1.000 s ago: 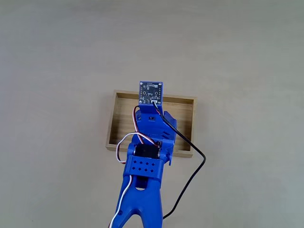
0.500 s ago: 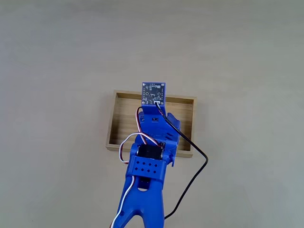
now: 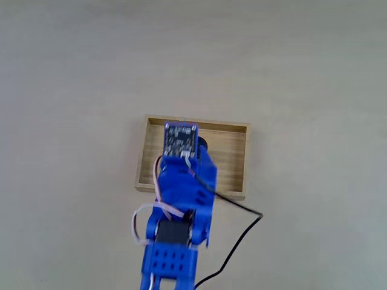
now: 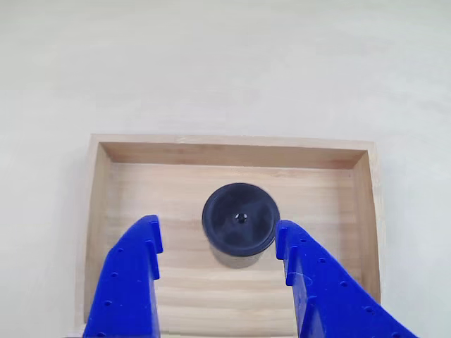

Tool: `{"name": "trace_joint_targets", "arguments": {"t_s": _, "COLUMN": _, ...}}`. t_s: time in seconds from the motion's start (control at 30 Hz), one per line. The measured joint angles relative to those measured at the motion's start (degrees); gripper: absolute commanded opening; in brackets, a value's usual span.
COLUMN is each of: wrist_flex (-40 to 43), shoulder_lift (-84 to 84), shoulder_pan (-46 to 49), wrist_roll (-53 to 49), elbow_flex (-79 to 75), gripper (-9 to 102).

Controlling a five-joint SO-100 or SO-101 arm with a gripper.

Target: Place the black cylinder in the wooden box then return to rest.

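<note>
Two blue plastic fingers of the tool (image 4: pixel 218 243) spread wide, flanking without touching the matte black cylinder (image 4: pixel 240 219) upright on the wooden box (image 4: pixel 232 153) floor.

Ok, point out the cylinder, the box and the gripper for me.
cylinder (image 4: pixel 240 218), other view, dimpled round top.
box (image 4: pixel 232 153), other view, far wall.
gripper (image 4: pixel 220 238), other view, midway between its open blue fingertips.

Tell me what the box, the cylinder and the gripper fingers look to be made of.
The wooden box: light, unvarnished-looking wood, with grain lines running along the floor and walls. The black cylinder: matte black, likely plastic or rubber; smooth, with a dimpled centre and barely any shine. The gripper fingers: bright blue plastic, probably 3D-printed, judging by the small holes and slightly rough surface.
</note>
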Motion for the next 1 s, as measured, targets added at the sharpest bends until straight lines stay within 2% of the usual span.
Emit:
{"name": "trace_joint_targets", "arguments": {"t_s": 0.2, "wrist_flex": 4.57, "shoulder_lift": -17.23, "shoulder_pan": -1.58, "wrist_roll": -3.87, "elbow_flex": 9.76, "gripper": 9}}
{"name": "trace_joint_targets", "arguments": {"t_s": 0.43, "wrist_flex": 13.71, "shoulder_lift": -37.71, "shoulder_pan": -2.55, "wrist_roll": -6.68, "elbow_flex": 19.34, "gripper": 0}}
{"name": "trace_joint_targets", "arguments": {"t_s": 0.73, "wrist_flex": 21.45, "shoulder_lift": -58.89, "shoulder_pan": -0.62, "wrist_roll": -7.91, "elbow_flex": 32.52, "gripper": 0}}
{"name": "trace_joint_targets", "arguments": {"t_s": 1.0, "wrist_flex": 24.26, "shoulder_lift": -67.59, "shoulder_pan": 0.79, "wrist_roll": -9.05, "elbow_flex": 42.80, "gripper": 0}}
